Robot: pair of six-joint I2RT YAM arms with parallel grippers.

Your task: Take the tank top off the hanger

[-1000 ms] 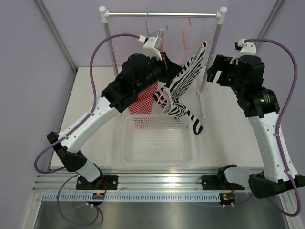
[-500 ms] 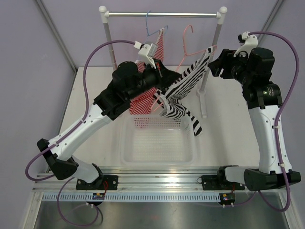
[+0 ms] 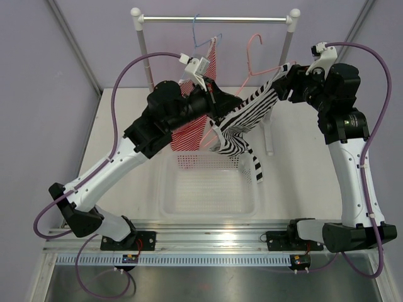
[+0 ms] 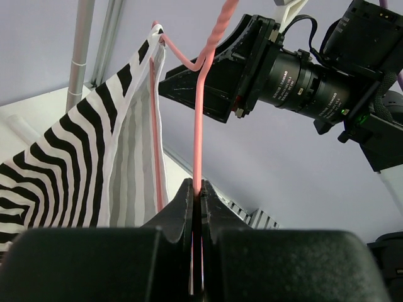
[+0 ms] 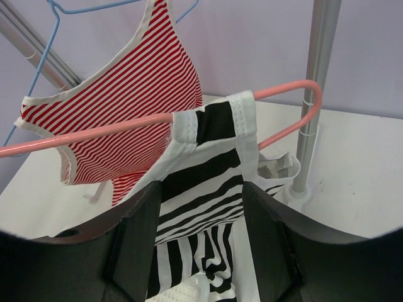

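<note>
Thin pink-red wire hanger point(image 3: 252, 53) tilted, hook up close to a silver clothes rail point(image 3: 214, 19) on white posts; contact with the rail not discernible. Draped over its right shoulder: soft sleeveless tank top point(image 3: 243, 118) with bold black and white wavy stripes, one strap looped over the wire's bend, the rest sagging toward the left arm, a tail dangling over the rim of a clear plastic basket point(image 3: 162, 189) on the table.

Left gripper point(image 4: 197, 195) pinched fully closed on the hanger's straight wire below the twisted neck, with only that wire in the pinch. Right gripper point(image 5: 201, 242) partly open, black fingers point(image 5: 135, 242) either side of the striped cloth just under the strap, gripping nothing.

To the left on the same rail: light blue wire hanger point(image 5: 55, 25) carrying a top with fine red-and-white stripes point(image 5: 126, 94).

Small white print on the black round housing point(image 4: 296, 82) of the right arm, seen from the left wrist, too small to read.
</note>
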